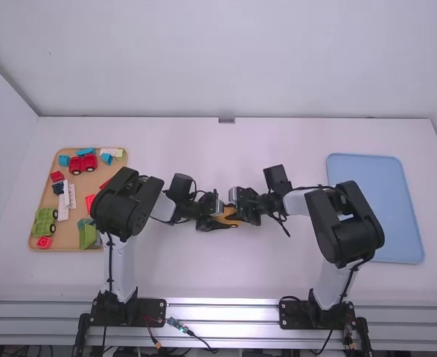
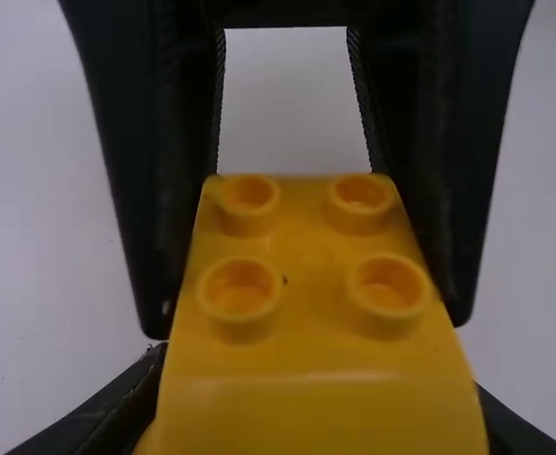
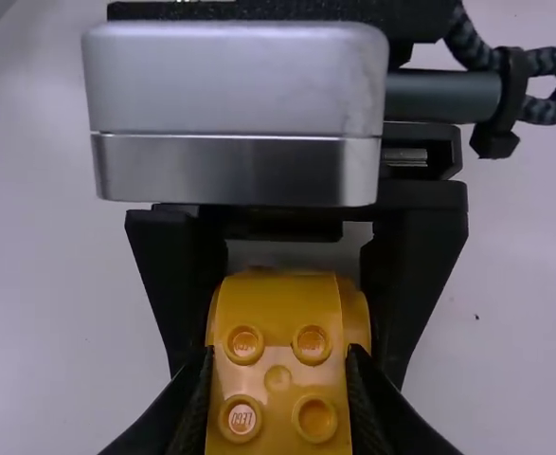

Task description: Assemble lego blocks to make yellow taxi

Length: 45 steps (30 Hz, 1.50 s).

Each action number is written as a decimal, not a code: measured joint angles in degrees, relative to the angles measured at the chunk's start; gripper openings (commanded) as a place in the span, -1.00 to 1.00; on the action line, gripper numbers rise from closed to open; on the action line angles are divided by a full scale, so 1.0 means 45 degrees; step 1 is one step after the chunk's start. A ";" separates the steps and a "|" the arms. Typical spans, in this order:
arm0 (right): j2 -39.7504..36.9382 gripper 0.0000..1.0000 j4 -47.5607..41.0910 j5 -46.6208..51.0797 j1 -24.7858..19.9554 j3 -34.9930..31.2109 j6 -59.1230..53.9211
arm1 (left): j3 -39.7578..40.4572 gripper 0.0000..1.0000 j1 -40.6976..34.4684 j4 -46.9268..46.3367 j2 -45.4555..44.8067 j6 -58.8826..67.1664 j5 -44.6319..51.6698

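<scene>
Pinches the yellow lego piece (image 2: pixel 306 332) from both ends, with left gripper (image 2: pixel 320 389) and right gripper (image 3: pixel 279 370), centrally above the table (image 1: pixel 211 268), probably for steady pressing or passing. Leaves the studs (image 3: pixel 312 344) uncovered, perhaps for stacking.

We see a yellow four-studded building block (image 2: pixel 315 351), its studs facing our camera. Black fingers of the right gripper (image 1: pixel 237 213) flank its studded part, while those of the left gripper (image 1: pixel 219 217) hold its sides nearer us. Behind lies white tabletop (image 2: pixel 45 218).
</scene>
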 measured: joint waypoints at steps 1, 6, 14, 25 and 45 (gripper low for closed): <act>0.0000 -1.00 -0.0053 0.0010 0.0005 0.0019 0.0015 | 0.0000 -0.16 0.0000 0.0000 0.0000 0.0010 0.0005; 0.0000 -1.00 -0.0719 0.0253 0.0141 0.0374 0.0117 | 0.0000 -0.18 0.0000 -0.0039 0.0000 0.0029 0.0029; 0.0185 -1.00 -0.2142 0.0539 0.0204 0.1103 -0.0131 | 0.0000 -0.21 0.0015 -0.0029 0.0000 0.0053 0.0044; 0.0233 -1.00 -0.3371 0.0029 0.0194 0.1282 -0.2152 | 0.0005 -0.17 -0.0005 -0.0092 0.0000 0.0019 0.0102; 0.0321 -1.00 -0.0141 -0.0384 0.0301 0.0277 0.0384 | 0.0063 -0.17 -0.0005 -0.0146 0.0000 -0.0034 0.0063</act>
